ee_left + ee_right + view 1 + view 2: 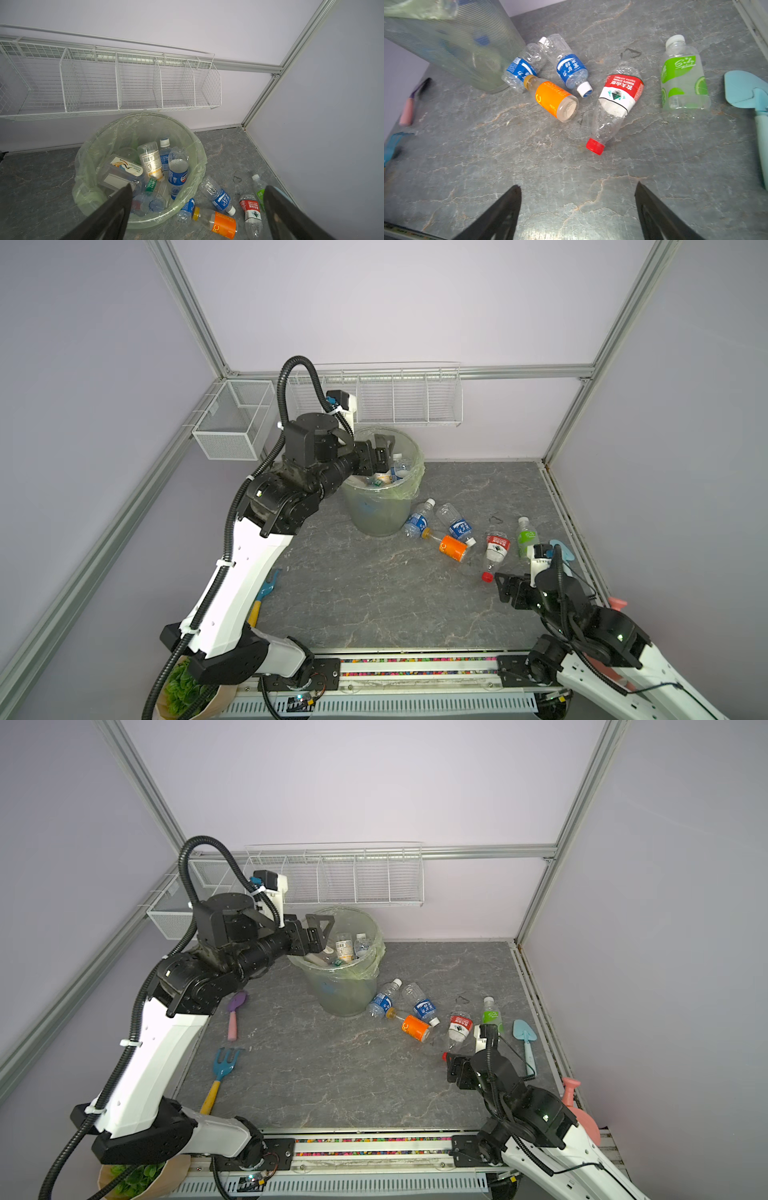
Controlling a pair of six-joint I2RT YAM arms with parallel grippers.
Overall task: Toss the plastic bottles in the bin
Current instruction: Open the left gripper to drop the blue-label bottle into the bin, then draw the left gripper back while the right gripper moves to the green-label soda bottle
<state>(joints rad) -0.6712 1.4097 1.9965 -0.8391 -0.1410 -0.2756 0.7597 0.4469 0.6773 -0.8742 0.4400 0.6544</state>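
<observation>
The pale-green bin (pixel 388 522) (pixel 332 994) stands at the back of the table with several plastic bottles (pixel 177 166) inside. My left gripper (pixel 384 450) (pixel 322 934) (pixel 198 187) hangs open and empty over the bin's rim. To the right of the bin lie two blue-label bottles (pixel 417 520) (pixel 457 524), an orange-label bottle (pixel 451 547) (pixel 552 97), a red-label bottle (pixel 496 549) (pixel 620 89) and a green-label bottle (pixel 527 537) (pixel 681 76). My right gripper (pixel 500 585) (pixel 577 187) is open and empty, just short of the red cap.
White wire-mesh baskets (pixel 232 427) (pixel 395 398) hang on the back rails. Toy garden tools lie around: a purple trowel (pixel 235 1015), a blue rake (pixel 222 1073), a pale-blue shovel (pixel 525 1040) and a pink watering can (pixel 582 1110). A bagged plant (pixel 133 1177) sits at the front left.
</observation>
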